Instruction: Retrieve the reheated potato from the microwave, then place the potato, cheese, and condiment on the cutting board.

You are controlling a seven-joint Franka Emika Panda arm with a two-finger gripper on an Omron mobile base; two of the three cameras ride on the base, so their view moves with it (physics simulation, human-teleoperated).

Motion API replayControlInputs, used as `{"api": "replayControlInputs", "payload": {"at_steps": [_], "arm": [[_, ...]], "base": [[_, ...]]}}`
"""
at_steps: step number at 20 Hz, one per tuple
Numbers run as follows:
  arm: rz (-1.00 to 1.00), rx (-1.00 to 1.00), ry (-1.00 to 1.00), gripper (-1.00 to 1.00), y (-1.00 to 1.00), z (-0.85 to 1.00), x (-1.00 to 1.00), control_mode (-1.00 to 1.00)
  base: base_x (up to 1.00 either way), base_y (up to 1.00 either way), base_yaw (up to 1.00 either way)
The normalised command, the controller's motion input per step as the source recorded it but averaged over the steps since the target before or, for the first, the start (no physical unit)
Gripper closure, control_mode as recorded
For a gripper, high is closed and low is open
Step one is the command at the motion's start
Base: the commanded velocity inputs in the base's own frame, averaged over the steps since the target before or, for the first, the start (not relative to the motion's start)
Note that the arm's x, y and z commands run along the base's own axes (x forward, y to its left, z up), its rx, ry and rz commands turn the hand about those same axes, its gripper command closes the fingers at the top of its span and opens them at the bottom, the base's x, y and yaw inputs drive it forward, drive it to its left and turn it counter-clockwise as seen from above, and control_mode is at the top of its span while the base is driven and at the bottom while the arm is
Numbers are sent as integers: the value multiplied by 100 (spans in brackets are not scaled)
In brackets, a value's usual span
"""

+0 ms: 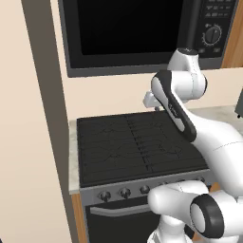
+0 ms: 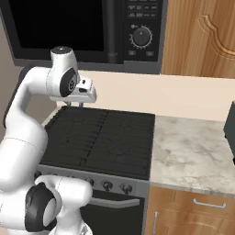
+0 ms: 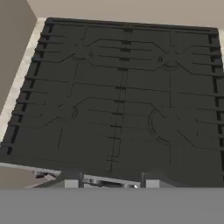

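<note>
Stove (image 1: pixel 137 147) with black grates lies below the gripper (image 2: pixel 75 105), whose 2 fingertips (image 3: pixel 71 183) stand a little apart, holding nothing. Beyond, the microwave (image 2: pixel 55 27) hangs on the wall, door closed

Black microwave (image 1: pixel 128 28) — grey frame — above a black stove (image 1: pixel 137 147), marbled counter (image 2: pixel 193 156).

Microwave (image 2: pixel 92 27) above stove (image 2: pixel 101 137), w/ counter (image 2: pixel 193 156) right of stove, cabinet (image 2: pixel 202 36) above counter.
</note>
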Motion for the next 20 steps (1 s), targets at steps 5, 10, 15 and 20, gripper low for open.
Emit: {"api": "replayControlInputs", "payload": {"at_steps": [5,10,15,20], "arm": [[0,0,-11,-100,0,0,-23,-100],[-8,0,-43,-100,-4,19,-28,-100],[-5,0,-53,-100,-22,39,-29,-100],[-12,0,-33,-100,-24,45,-14,-100]], "base": [[0,0,0],[0,0,0],[0,0,0],[0,0,0]]}}
